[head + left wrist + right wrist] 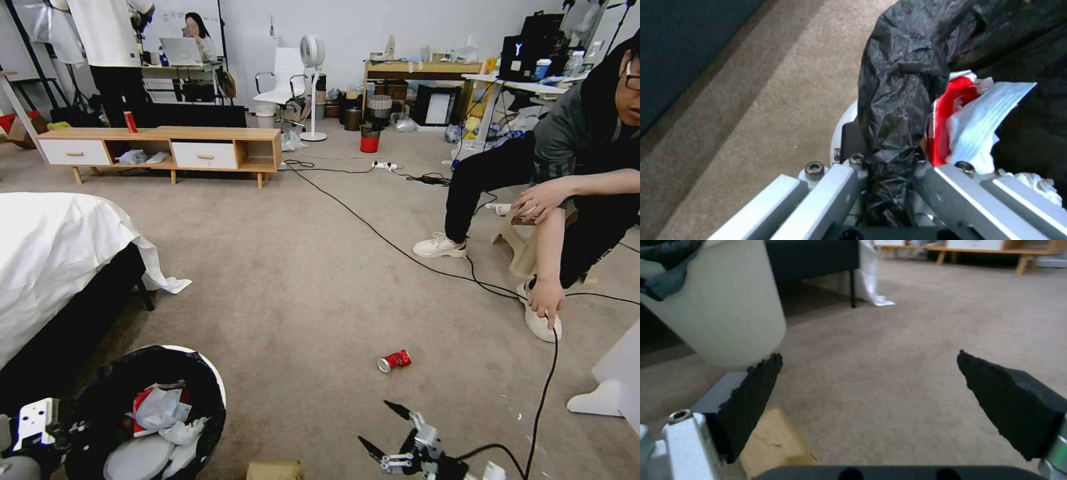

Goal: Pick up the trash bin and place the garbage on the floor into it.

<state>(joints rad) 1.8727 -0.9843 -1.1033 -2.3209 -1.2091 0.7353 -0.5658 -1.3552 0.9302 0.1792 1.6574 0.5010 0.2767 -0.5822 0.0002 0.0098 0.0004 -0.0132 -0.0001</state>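
The trash bin (212,380) with its black bag liner is at my lower left, holding tissues and a red packet (951,110). My left gripper (47,427) is shut on the bag-covered rim (898,133). On the floor (300,287), a crushed red can (394,361) lies a little ahead of my right gripper (375,421), which hangs open and empty well above the carpet. A brown paper bag (275,470) lies between bin and right gripper; in the right wrist view the bag (773,443) sits beside one finger (751,400), with the bin's white wall (729,306) close behind.
A bed with a white sheet (53,253) stands at the left. Black cables (400,250) cross the carpet. A seated person at the right holds one cable in a hand (547,297). A low wooden cabinet (160,143) lines the back; a white base (620,380) is at the right.
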